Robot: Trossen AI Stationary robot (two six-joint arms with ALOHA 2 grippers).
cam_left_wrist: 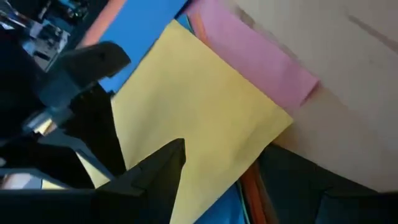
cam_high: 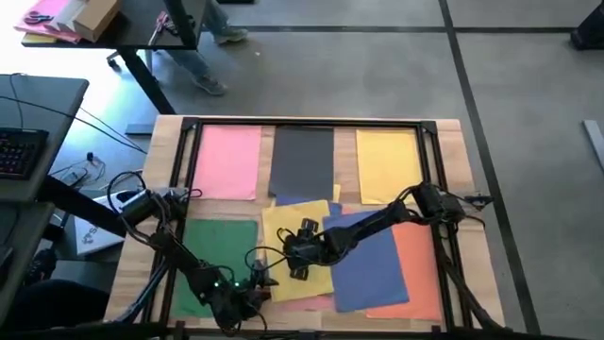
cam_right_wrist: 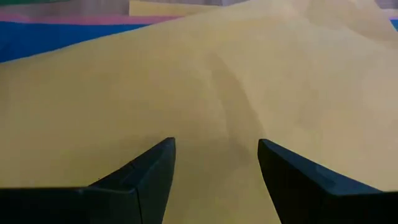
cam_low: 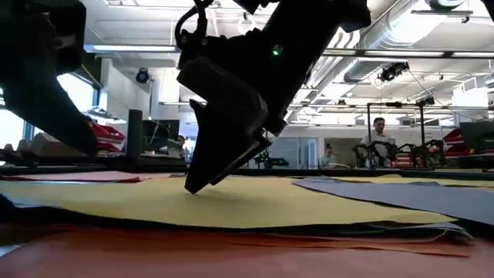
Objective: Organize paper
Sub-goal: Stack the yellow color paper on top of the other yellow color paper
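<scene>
Item: set of thin rectangular coloured paper sheets on a light wooden table (cam_high: 453, 142) with a dark frame.

Placed, along 12 o'clock of the table: pink sheet (cam_high: 228, 161), dark grey sheet (cam_high: 302, 159), yellow sheet (cam_high: 388, 164). At 8 o'clock: green sheet (cam_high: 219, 247).

Unsorted heap, centre to 5 o'clock: a loose yellow sheet (cam_high: 304, 219) lying skewed on top, a blue sheet (cam_high: 370, 264) and an orange sheet (cam_high: 422, 260) under it, and a further pink sheet (cam_left_wrist: 261, 62) beneath.

Right gripper (cam_high: 300, 253): at the heap's centre, fingers spread apart, tips pressing down on the loose yellow sheet, nothing clamped between them.

Left gripper (cam_high: 253, 288): near 6 o'clock beside the heap's edge, fingers apart, holding nothing.

Risks, as judged: the pressed tips may buckle the yellow sheet rather than slide it, since it already lies in a wave; friction may drag the blue sheet below along with it; the two grippers sit near each other and could collide.

View differences: the right wrist view shows the ripple in the yellow paper, invisible from above; the low view (cam_low: 189, 185) shows tip-to-paper contact; only the left wrist view shows the lower pink sheet poking out clearly; only the high view shows the sorted row.
</scene>
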